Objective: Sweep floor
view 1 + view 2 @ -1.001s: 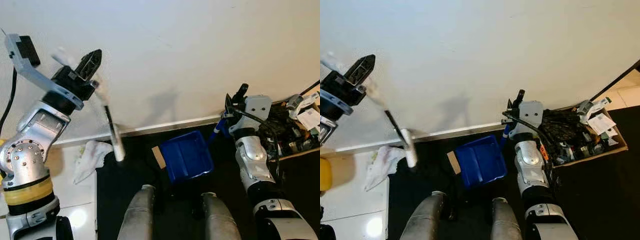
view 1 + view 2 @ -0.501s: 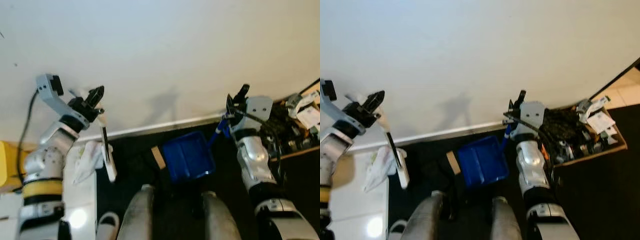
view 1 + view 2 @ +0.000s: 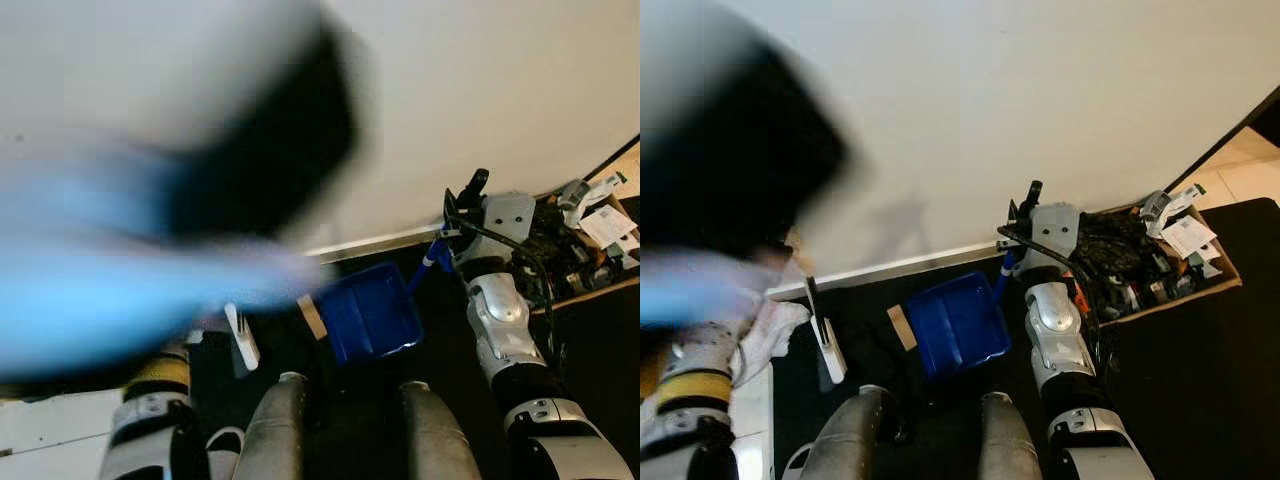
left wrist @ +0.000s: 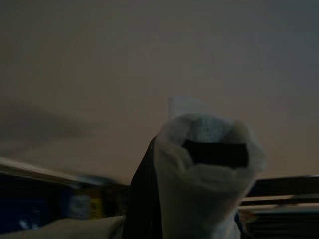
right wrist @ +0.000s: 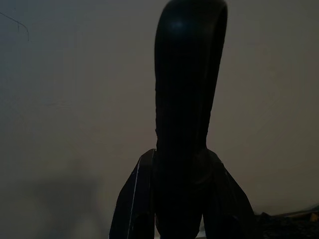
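Pale wall [image 3: 1040,90] fills the background above a white baseboard [image 3: 920,265] and a dark floor [image 3: 1200,380]. Right end effector [image 3: 1025,200], at 1 o'clock from the robot's two silver legs [image 3: 855,440], is closed on the dustpan handle [image 5: 187,99]; in the right wrist view the black handle stands up between the two fingers [image 5: 137,199], which touch it on both sides. Blue dustpan [image 3: 958,322] lies on the floor at 12 o'clock from the legs, just below the baseboard, with a tan piece of cardboard [image 3: 902,327] touching its 9 o'clock edge. Left end effector is hidden in the head views behind a large blue, black and grey blur [image 3: 170,200]; whether it is wide or narrow cannot be told. In the left wrist view a white, cloth-wrapped tip [image 4: 207,164] sits close to the lens. White broom [image 3: 825,335] stands tilted at 10 o'clock from the legs, beside a crumpled white cloth [image 3: 765,325]. Cardboard box [image 3: 1160,260] of cables and papers sits at 3 o'clock from the right arm.
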`<state>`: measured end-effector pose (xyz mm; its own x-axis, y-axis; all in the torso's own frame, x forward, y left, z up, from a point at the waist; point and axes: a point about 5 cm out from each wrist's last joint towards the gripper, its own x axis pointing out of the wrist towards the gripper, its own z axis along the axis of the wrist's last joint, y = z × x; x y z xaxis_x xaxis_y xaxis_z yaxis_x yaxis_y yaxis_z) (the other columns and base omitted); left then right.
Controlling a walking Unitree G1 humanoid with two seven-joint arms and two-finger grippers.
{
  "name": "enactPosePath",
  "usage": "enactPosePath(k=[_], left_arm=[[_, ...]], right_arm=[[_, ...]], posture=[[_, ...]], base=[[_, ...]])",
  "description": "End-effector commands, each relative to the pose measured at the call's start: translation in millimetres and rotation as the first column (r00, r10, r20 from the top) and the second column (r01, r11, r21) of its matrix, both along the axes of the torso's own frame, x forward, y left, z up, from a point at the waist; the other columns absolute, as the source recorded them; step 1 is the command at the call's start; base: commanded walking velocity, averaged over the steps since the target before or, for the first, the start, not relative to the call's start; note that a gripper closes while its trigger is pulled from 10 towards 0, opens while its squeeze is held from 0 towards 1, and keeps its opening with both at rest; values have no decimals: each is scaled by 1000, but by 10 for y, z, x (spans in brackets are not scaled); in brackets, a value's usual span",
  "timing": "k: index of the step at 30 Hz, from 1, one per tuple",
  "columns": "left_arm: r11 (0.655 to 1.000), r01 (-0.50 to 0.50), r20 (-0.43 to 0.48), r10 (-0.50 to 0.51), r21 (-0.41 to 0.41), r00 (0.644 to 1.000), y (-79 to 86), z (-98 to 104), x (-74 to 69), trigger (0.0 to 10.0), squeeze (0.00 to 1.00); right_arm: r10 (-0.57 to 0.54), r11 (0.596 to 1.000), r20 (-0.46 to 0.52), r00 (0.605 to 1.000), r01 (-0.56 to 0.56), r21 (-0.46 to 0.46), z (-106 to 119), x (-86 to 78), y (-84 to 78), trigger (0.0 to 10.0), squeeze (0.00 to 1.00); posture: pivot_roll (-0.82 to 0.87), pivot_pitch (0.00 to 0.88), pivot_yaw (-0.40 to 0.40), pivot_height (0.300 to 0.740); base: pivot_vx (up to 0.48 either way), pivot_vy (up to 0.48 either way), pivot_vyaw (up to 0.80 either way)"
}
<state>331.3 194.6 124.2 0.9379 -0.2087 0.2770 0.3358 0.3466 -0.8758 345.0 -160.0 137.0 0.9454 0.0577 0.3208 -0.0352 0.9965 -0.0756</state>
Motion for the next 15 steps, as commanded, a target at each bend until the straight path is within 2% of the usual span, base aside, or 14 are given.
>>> enactPosePath(k=[1,2,3,5,8,9,11,15], left_arm=[[994,12,-25,-15,-106,1000,-131,-116,-98,10000,0],[987,8,-15,-11,-162,1000,-207,-107,-118,10000,0],[987,8,-15,-11,-162,1000,-207,-107,-118,10000,0],[967,-4,0,4,-253,1000,-327,-87,-107,10000,0],[943,0,31,11,-332,999,-459,-3,-55,10000,0],[943,0,31,11,-332,999,-459,-3,-55,10000,0],[923,29,70,-2,-384,998,-573,128,-9,10000,0],[905,66,113,-20,-421,993,-684,283,15,10000,0]], right_arm=[[-13,1000,4,1000,13,1,-10,-26,-38,10000,0],[-15,1000,5,1000,15,2,-5,-23,-43,10000,0],[-15,1000,5,1000,15,2,-5,-23,-43,10000,0],[-16,1000,4,1000,16,2,-3,-19,-45,10000,0],[-8,1000,0,1000,8,0,-5,-13,-31,10000,0],[-8,1000,0,1000,8,0,-5,-13,-31,10000,0],[-4,1000,0,1000,4,1,2,-4,-15,10000,0],[0,1000,1,1000,0,3,8,3,3,10000,0]], posture=[[7,399,13,740],[7,401,8,740],[7,401,8,740],[5,401,2,740],[7,399,-2,740],[7,399,-2,740],[8,396,-2,740],[8,393,-1,740]], base=[[0,0,0],[0,0,0],[0,0,0],[0,0,0],[0,0,0],[0,0,0],[0,0,0],[0,0,0]])
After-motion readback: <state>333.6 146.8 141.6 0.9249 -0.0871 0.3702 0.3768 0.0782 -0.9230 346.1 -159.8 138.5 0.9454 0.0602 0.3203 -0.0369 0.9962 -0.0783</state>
